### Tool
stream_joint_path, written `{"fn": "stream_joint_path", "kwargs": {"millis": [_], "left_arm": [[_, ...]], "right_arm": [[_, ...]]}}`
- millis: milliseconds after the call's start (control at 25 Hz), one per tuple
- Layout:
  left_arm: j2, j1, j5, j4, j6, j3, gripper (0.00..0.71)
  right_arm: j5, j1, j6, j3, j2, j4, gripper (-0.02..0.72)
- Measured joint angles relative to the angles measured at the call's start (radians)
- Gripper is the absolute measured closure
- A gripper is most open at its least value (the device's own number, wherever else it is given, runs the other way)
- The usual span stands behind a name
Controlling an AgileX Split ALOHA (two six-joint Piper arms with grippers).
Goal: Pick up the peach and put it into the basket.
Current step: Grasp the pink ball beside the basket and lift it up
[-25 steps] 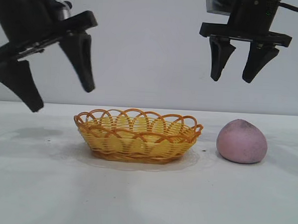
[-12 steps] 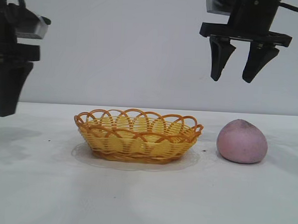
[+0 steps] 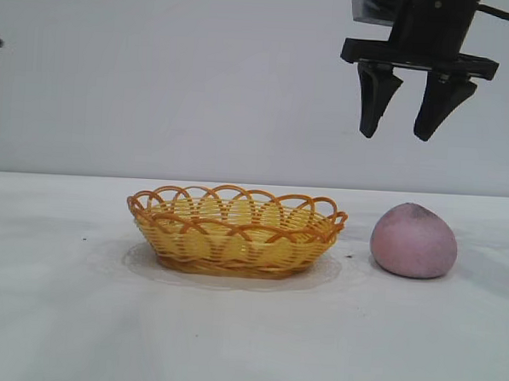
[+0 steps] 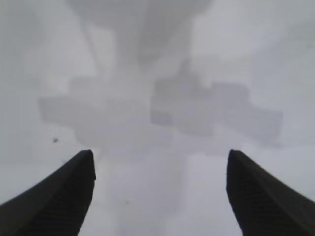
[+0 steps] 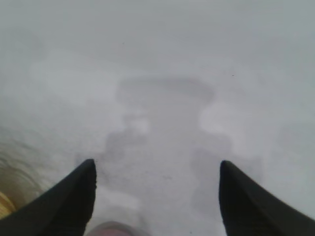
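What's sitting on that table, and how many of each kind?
Basket: 1
Peach: 1
Total: 2 things on the table

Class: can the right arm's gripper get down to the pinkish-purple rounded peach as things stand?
Probably yes: the right gripper hangs open above the pinkish-purple rounded peach, with only open air between them.

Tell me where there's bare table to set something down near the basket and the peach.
Bare table lies left of the basket, across the whole front, and right of the peach. The tightest spot is the narrow strip between basket and peach. The right gripper hangs open high above that side; the left gripper, open, is away at the left edge.
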Motion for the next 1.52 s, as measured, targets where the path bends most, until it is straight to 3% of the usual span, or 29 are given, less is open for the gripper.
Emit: {"fn": "stream_joint_path", "kwargs": {"millis": [360, 880, 1240, 1520], "left_arm": [[-0.261, 0.010, 0.111, -0.004, -0.011, 0.026, 0.183], [-1.021, 0.010, 0.149, -0.069, -0.024, 0.431, 0.183], [-1.563, 0.010, 0.213, -0.089, -0.027, 0.577, 0.183], [-1.841, 0.010, 0.235, -0.086, -0.027, 0.638, 0.183]], "right_arm": [[0.004, 0.000, 0.000, 0.000, 0.000, -0.002, 0.216], [0.006, 0.000, 0.000, 0.000, 0.000, -0.006, 0.216], [0.006, 0.000, 0.000, 0.000, 0.000, -0.011, 0.216], [0.003, -0.002, 0.000, 0.000, 0.001, -0.019, 0.216]]}}
